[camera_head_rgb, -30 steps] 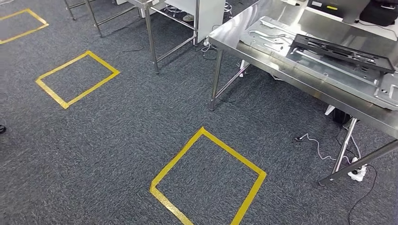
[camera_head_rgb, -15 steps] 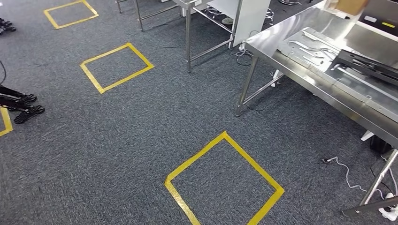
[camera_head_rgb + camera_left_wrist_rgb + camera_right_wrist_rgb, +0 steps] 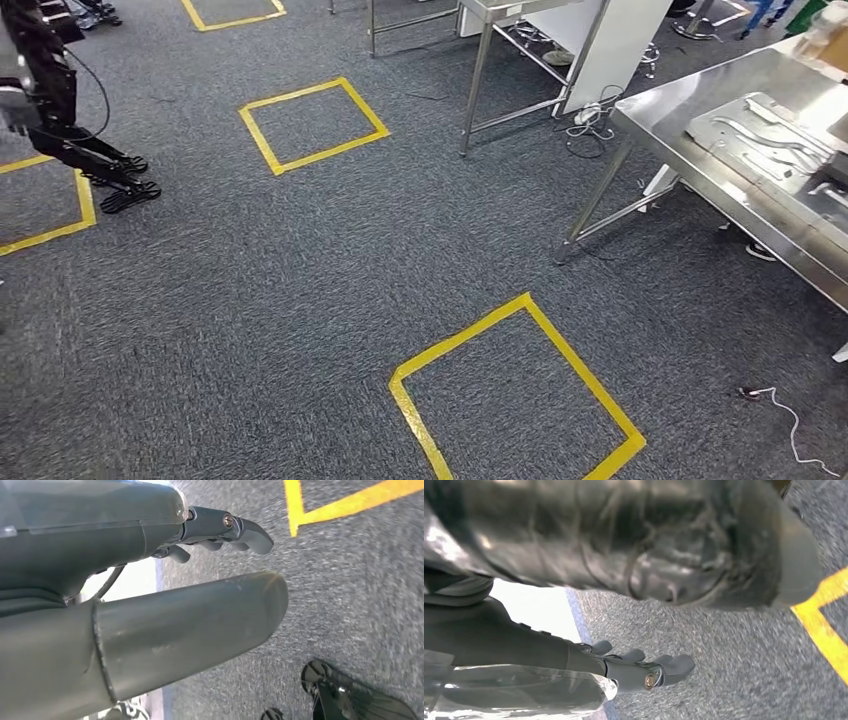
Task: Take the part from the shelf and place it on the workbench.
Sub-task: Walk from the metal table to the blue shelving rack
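Note:
The steel workbench (image 3: 668,125) runs along the right edge of the head view, and a flat silver sheet-metal part (image 3: 765,135) lies on it. My left hand (image 3: 150,580) hangs over the grey carpet in the left wrist view. Its thumb and fingers (image 3: 240,527) are apart and hold nothing. My right hand (image 3: 599,555) also hangs above the carpet, thumb and fingers (image 3: 649,672) spread, with nothing in it.
Yellow taped squares mark the carpet near me (image 3: 515,390) and farther off (image 3: 312,123). A second steel table's legs (image 3: 478,85) and a white panel (image 3: 620,45) stand at the back. Dark legs and feet of another machine (image 3: 115,180) stand at the left. A cable (image 3: 790,420) lies at the right.
The camera has turned left, so the whole scene has shifted right. The workbench now sits at the right edge, its black frame is mostly out of the picture, and the dark-legged machine has come in at the left.

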{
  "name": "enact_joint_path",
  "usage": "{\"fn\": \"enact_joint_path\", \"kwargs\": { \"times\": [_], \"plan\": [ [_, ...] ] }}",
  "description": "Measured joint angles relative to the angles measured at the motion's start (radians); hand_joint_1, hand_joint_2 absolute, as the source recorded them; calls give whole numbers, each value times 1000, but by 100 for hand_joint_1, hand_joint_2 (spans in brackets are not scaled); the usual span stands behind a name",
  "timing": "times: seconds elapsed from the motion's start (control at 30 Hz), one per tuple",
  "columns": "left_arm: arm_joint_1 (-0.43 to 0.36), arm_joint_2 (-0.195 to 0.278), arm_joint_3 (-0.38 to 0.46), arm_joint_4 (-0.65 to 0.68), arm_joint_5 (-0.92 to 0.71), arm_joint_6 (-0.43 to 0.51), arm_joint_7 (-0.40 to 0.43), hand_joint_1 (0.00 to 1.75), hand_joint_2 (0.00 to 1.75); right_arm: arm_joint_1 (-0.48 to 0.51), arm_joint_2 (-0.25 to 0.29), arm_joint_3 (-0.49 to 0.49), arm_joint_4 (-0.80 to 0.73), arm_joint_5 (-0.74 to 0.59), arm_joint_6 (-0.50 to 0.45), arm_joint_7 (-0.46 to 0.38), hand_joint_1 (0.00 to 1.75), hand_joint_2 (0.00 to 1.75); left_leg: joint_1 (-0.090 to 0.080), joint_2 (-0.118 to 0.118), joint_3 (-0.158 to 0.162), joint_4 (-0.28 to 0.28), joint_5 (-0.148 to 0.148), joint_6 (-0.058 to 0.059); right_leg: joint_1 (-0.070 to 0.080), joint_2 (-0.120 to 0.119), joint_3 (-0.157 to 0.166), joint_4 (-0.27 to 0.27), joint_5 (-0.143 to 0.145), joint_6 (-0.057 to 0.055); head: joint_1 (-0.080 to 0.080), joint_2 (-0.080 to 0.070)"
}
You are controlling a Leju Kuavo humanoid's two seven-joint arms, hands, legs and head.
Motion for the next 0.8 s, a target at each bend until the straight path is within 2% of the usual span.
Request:
{"fn": "enact_joint_path", "kwargs": {
  "times": [0.03, 0.07, 0.1, 0.17, 0.2, 0.23, 0.27, 0.3, 0.33, 0.37, 0.43, 0.47, 0.5, 0.53, 0.57, 0.6, 0.63, 0.67, 0.7, 0.73, 0.8],
  "plan": [
    [0, 0, 1, 0, 0, 1, 0, 0, 0, 1, 0, 0, 0, 0, 1, -1, 0, 0, -6, -15, 1, 0, 0, 3, 12, 4, -10, 7, 17, -15, 0, 0],
    [1, 0, 2, 0, 0, 3, 0, 0, 0, 2, 0, 0, 0, 1, 2, -2, 0, 0, -11, -29, 4, 0, 0, 5, 27, 11, -1, -26, 55, -31, 0, 0],
    [1, -2, 3, 0, 0, 5, 0, 0, 0, 2, 0, 0, 0, 1, 3, -3, 0, 0, -14, -43, 8, -1, -1, 8, 44, 27, 20, -90, 105, -50, 0, 0],
    [-2, -10, 5, 1, 0, 12, 0, 0, 0, 2, -4, 0, -1, 2, 4, -5, 0, 0, -11, -68, 9, -3, 1, 11, 65, 87, 61, -210, 179, -89, -2, 0],
    [-3, -14, 5, 1, 0, 15, 0, 0, 0, 2, -5, 0, -1, 2, 5, -6, 0, 0, -6, -81, 6, -6, 4, 9, 71, 108, 71, -246, 196, -102, -2, 0],
    [-4, -17, 6, 2, 0, 18, -1, 0, 0, 1, -6, 0, -1, 1, 5, -8, 0, 0, 0, -94, 2, -10, 9, 4, 73, 117, 75, -262, 200, -109, -2, 0],
    [-4, -17, 6, 2, 0, 21, -1, 0, 0, -2, -4, 0, -1, 1, 6, -10, 0, 0, 4, -109, 2, -19, 16, -2, 75, 105, 80, -280, 205, -111, -1, 0],
    [-2, -17, 7, 2, 0, 22, -2, 0, 0, -3, -1, 0, -1, 0, 6, -13, 0, 0, 2, -110, 4, -26, 20, -5, 72, 87, 93, -305, 214, -111, -1, 0],
    [0, -16, 7, 2, 0, 24, -2, 0, 0, -4, 2, 0, -1, 0, 6, -16, 0, 0, -3, -94, 4, -25, 16, -7, 66, 71, 110, -335, 225, -112, -1, 0],
    [1, -15, 7, 2, 0, 25, -3, 0, 0, -3, 5, 0, -1, -1, 6, -18, 0, 0, -8, -68, -3, -8, 3, -9, 60, 53, 126, -363, 236, -111, -2, 0],
    [-1, -13, 8, 2, 0, 27, -3, 0, 0, 2, 10, -1, 0, -1, 7, -19, 0, 0, -8, -6, -44, 80, -52, -21, 52, 19, 144, -389, 244, -100, -2, 0],
    [-2, -12, 8, 2, 0, 27, -3, 0, 0, 3, 12, -1, 0, -1, 8, -18, 0, 0, -4, 8, -71, 134, -77, -29, 48, 1, 145, -387, 241, -92, -3, 0],
    [-2, -11, 8, 2, 0, 27, -3, 0, 0, 3, 14, -1, 1, -2, 8, -18, 0, 0, 2, 17, -89, 171, -88, -38, 44, -17, 143, -381, 234, -82, -3, 0],
    [-2, -9, 8, 2, -1, 27, -3, 0, 0, 3, 16, -1, 1, -3, 9, -18, 0, 0, 8, 22, -91, 179, -82, -48, 38, -33, 141, -371, 227, -71, -3, 0],
    [-1, -7, 8, 2, -1, 28, -4, 0, 0, 2, 19, -1, 1, -4, 9, -18, 0, 0, 14, 29, -75, 151, -60, -59, 31, -47, 138, -358, 217, -61, -3, 0],
    [1, -6, 8, 2, -2, 29, -5, 0, 0, 1, 21, -1, 2, -5, 9, -19, 0, 0, 19, 41, -42, 93, -31, -70, 24, -60, 134, -342, 206, -50, -3, 0],
    [1, -5, 8, 2, -3, 30, -6, 0, 0, 0, 23, -1, 1, -6, 9, -19, 0, 0, 21, 59, -14, 44, -10, -77, 19, -71, 131, -325, 195, -39, -3, 0],
    [1, -6, 8, 2, -4, 32, -7, 0, 0, 0, 24, -2, 1, -7, 9, -20, 0, 0, 21, 76, 7, 4, 4, -77, 17, -80, 126, -308, 182, -29, -3, 0],
    [0, -6, 8, 2, -5, 32, -13, 0, 0, -1, 26, -2, 1, -8, 9, -20, 0, 0, 18, 85, 16, -12, 7, -66, 16, -87, 123, -295, 172, -20, -3, 0],
    [0, -5, 8, 2, -5, 30, -26, 0, 0, -4, 27, -2, 1, -7, 10, -21, 0, 0, 14, 86, 13, -8, 4, -51, 17, -94, 122, -288, 166, -13, -3, 0],
    [1, -1, 7, 1, -7, 18, -56, 0, 0, -8, 31, -2, 2, -6, 14, -22, 0, 0, 11, 71, 11, -11, 7, -21, 15, -103, 124, -284, 160, -3, -2, 0]
  ]
}}
